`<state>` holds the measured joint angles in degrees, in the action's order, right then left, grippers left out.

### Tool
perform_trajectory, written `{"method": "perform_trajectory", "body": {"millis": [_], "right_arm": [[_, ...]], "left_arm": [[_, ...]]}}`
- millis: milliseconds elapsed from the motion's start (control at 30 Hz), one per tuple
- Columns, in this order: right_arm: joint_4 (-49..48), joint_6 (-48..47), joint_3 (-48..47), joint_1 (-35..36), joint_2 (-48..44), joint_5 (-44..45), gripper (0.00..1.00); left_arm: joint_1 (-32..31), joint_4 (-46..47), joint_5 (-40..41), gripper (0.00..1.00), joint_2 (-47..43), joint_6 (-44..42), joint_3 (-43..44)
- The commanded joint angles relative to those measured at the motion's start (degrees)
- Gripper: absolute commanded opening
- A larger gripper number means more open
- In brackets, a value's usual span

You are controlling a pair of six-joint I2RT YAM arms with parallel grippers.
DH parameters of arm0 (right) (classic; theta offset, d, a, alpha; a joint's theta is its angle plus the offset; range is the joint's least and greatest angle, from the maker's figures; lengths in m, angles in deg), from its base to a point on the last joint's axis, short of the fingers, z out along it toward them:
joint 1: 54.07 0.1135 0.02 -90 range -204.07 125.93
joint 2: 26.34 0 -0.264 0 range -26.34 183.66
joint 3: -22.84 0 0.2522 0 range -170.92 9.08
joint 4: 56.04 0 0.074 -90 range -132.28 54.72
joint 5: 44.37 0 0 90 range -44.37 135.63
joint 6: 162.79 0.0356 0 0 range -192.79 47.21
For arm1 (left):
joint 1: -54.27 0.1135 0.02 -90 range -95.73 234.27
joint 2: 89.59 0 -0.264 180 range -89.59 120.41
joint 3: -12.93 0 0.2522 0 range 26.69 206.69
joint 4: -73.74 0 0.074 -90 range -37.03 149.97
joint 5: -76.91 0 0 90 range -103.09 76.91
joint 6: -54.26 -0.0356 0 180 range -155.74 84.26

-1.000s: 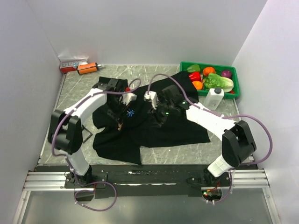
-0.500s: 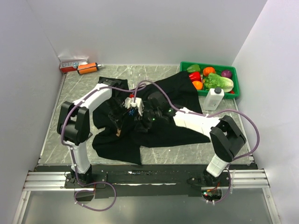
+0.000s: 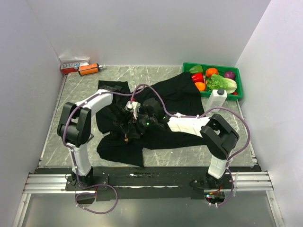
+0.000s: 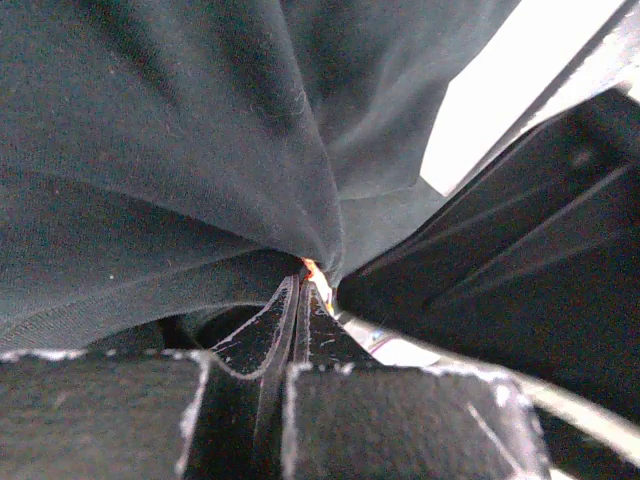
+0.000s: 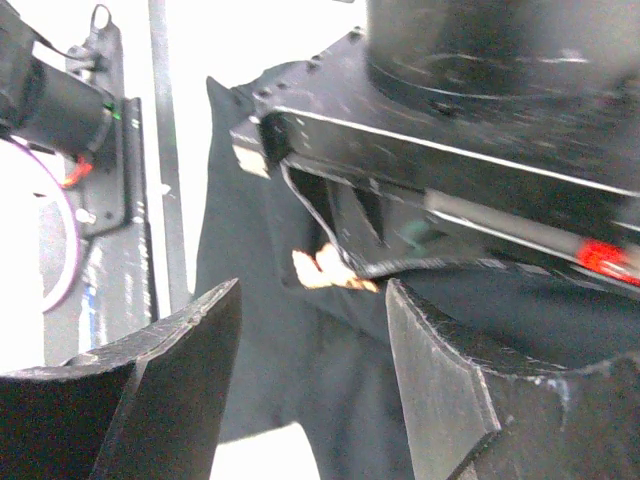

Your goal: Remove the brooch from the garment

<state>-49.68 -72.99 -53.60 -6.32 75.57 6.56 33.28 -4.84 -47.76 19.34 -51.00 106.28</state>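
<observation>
Right gripper (image 5: 312, 290) moved in, jaws apart, brooch (image 5: 325, 270) ahead between them | left gripper (image 4: 303, 292) pinching garment (image 4: 150, 150), brooch at its tips

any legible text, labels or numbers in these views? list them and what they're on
Nothing can be read in any view.
Red-and-white box in the far left corner: printed, but too small and blurred to read.
White bottle beside the green bin: no label shows.

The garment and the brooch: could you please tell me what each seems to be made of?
The garment: soft matte black cloth, probably a cotton knit; fine fuzzy texture and limp folds show. The brooch: pale orange-tan and irregular, possibly plastic or enamel; too small to tell.
</observation>
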Motion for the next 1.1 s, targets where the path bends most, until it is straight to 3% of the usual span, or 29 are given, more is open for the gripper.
{"method": "perform_trajectory", "body": {"millis": [0,367,600,1067], "right_arm": [[-4.6,5.6,0.1,1.4,1.9,-1.0,0.67],[-4.9,0.9,-0.5,1.7,5.8,-9.2,0.59],[-3.2,-1.8,-1.2,1.7,7.5,-10.4,0.42],[-0.5,-5.3,-3.1,1.6,8.4,-14.7,0.25]], "left_arm": [[1.0,2.0,-7.4,0.01,-5.5,-0.1,-1.4],[2.9,3.8,-12.2,0.01,-8.6,-5.9,-7.2],[3.2,2.9,-13.3,0.01,-9.7,-11.8,-8.1],[3.3,3.0,-11.5,0.01,-10.3,-19.7,-9.2]]}}
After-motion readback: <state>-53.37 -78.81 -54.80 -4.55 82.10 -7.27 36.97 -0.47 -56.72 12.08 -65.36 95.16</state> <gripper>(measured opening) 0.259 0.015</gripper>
